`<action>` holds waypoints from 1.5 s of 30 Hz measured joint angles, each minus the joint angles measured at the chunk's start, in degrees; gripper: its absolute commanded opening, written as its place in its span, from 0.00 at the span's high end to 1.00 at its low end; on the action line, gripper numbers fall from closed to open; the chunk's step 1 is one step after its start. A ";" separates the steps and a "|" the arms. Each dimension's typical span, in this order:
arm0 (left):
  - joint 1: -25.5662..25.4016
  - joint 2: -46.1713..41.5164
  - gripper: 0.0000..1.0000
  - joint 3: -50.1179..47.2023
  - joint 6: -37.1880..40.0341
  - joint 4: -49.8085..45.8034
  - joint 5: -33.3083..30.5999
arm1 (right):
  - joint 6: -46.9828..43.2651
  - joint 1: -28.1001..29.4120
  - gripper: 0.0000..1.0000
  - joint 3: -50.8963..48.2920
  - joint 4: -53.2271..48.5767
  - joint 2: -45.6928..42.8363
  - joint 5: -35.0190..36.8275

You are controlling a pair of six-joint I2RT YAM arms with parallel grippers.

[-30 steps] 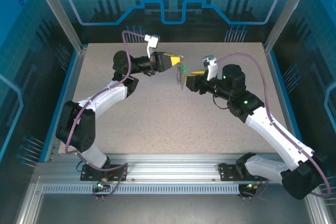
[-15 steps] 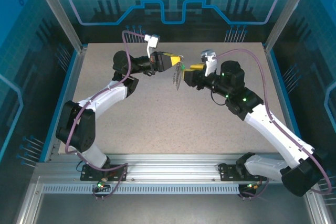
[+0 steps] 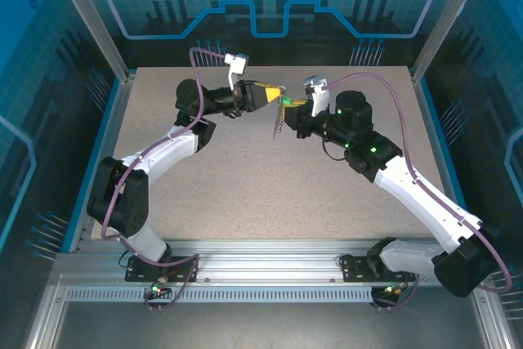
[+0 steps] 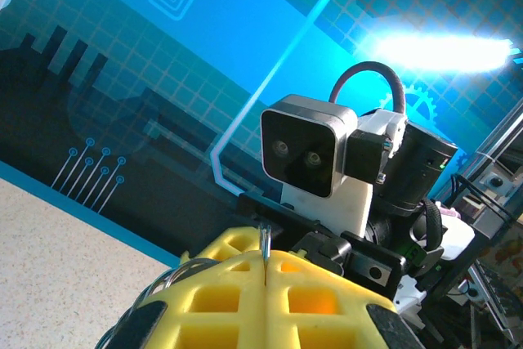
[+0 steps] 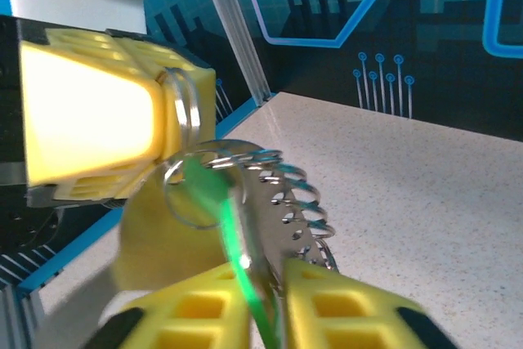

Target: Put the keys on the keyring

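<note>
My left gripper (image 3: 272, 93) is raised above the back middle of the table, its yellow fingers (image 4: 229, 284) shut on a thin silvery keyring (image 4: 265, 241) whose edge pokes up between them. A coil of small silvery rings hangs below it. My right gripper (image 3: 292, 106) faces it at close range, closing on the green-headed key (image 5: 214, 194). In the right wrist view the key's head lies against a small ring (image 5: 186, 104) at the left gripper's fingertips (image 5: 90, 112), with the holed metal ring and its small rings just behind. Whether the key is threaded on I cannot tell.
The speckled table (image 3: 245, 177) lies below both raised grippers. Blue panels and aluminium posts (image 3: 122, 71) wall the back and sides. The right arm's wrist camera (image 4: 306, 153) sits directly in front of the left fingers.
My right gripper has moved left and slightly back towards the key, closing the gap to the left gripper's ring. The left arm has stayed still.
</note>
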 measured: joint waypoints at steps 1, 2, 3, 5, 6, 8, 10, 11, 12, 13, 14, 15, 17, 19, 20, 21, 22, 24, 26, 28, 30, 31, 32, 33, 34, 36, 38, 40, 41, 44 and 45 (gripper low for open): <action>0.00 0.00 1.00 -0.02 0.00 -0.04 -0.13 | -0.20 0.17 0.94 0.00 0.24 0.00 -0.35; 0.02 0.00 1.00 -0.04 -0.02 -0.02 -0.15 | -0.31 0.44 0.97 0.00 0.35 0.00 -0.37; 0.02 -0.02 1.00 -0.07 -0.02 0.09 -0.22 | -0.07 0.59 1.00 0.00 0.31 0.02 -0.44; 0.00 -0.02 1.00 -0.07 0.00 0.24 -0.35 | -0.37 0.94 1.00 0.00 0.22 0.02 -0.52; 0.02 -0.02 1.00 -0.07 0.00 0.26 -0.37 | -0.37 1.16 1.00 0.00 0.26 0.02 -0.50; 0.02 -0.02 1.00 -0.07 -0.02 0.52 -0.44 | -0.35 1.46 1.00 0.00 0.26 0.04 -0.52; 0.02 -0.02 1.00 -0.07 -0.02 0.72 -0.55 | -0.33 1.97 1.00 0.11 0.24 0.26 -0.46; 0.09 -0.02 1.00 -0.07 0.00 0.87 -0.57 | -0.35 2.25 1.00 0.35 0.24 0.52 -0.42; 0.17 -0.02 1.00 -0.07 0.00 0.90 -0.66 | -0.35 2.58 1.00 0.68 0.22 0.90 -0.44; 0.31 -0.02 1.00 -0.07 0.00 0.96 -0.74 | -0.37 2.84 1.00 1.05 0.22 1.27 -0.37; 0.48 -0.02 1.00 -0.07 0.00 1.09 -0.85 | -0.37 3.02 1.00 1.57 0.00 1.70 -0.31; 0.66 -0.02 1.00 -0.07 0.00 1.14 -1.01 | -0.39 3.06 1.00 2.03 -0.11 2.12 -0.31; 0.83 -0.02 1.00 -0.07 0.00 1.25 -1.18 | -0.55 3.10 1.00 2.38 -0.20 2.49 -0.11; 0.83 -0.02 1.00 -0.24 0.00 1.29 -1.40 | -0.59 3.10 1.00 2.38 -0.33 2.49 0.17; 0.83 -0.02 1.00 -0.33 0.02 1.31 -1.42 | -0.59 3.10 1.00 2.38 -0.39 2.49 0.28; 0.83 -0.02 1.00 -0.35 0.00 1.29 -1.42 | -0.61 3.15 1.00 2.38 -0.50 2.49 0.44; 0.83 -0.02 1.00 -0.39 0.00 1.29 -1.42 | -0.61 3.15 1.00 2.38 -0.66 2.49 0.59; 0.83 -0.02 1.00 -0.44 0.00 1.29 -1.44 | -0.79 3.15 1.00 2.38 -0.68 2.49 0.96; 0.83 -0.02 1.00 -0.46 0.02 1.29 -1.44 | -0.79 3.15 1.00 2.38 -0.79 2.47 1.29; 0.81 -0.02 1.00 -0.50 0.00 1.29 -1.44 | -0.79 3.15 1.00 2.38 -0.92 2.43 1.66; 0.76 -0.02 1.00 -0.55 0.02 1.29 -1.42 | -0.79 3.13 1.00 2.38 -1.29 2.25 2.10; 0.70 -0.02 1.00 -0.61 0.02 1.29 -1.44 | -0.79 3.06 1.00 2.40 -1.55 2.14 2.25; 0.63 -0.02 1.00 -0.63 0.00 1.29 -1.42 | -0.81 3.02 1.00 2.45 -1.99 1.95 2.40; 0.57 -0.02 1.00 -0.66 0.00 1.29 -1.42 | -0.83 2.86 1.00 2.54 -2.49 1.73 2.54; 0.48 -0.02 1.00 -0.70 0.00 1.29 -1.42 | -0.94 2.64 1.00 2.69 -3.04 1.51 2.62; 0.39 -0.02 1.00 -0.70 0.00 1.27 -1.42 | -1.22 2.12 1.00 3.50 -4.26 1.22 2.69; 0.37 -0.02 1.00 -0.72 0.00 1.27 -1.40 | -1.73 1.46 1.00 5.09 -5.42 1.16 2.67; 0.39 -0.02 1.00 -0.70 0.00 1.31 -1.51 | -2.32 1.14 1.00 6.71 -6.82 1.16 2.54; 0.39 -0.02 1.00 -0.70 0.00 1.51 -1.64 | -2.54 1.14 1.00 7.43 -7.72 1.16 2.43; 0.39 -0.04 1.00 -0.70 0.00 2.12 -1.81 | -3.26 1.09 1.00 9.25 -10.12 1.55 2.01; 0.39 -0.04 1.00 -0.70 0.00 2.19 -1.86 | -3.43 1.03 1.00 9.77 -10.69 1.84 1.79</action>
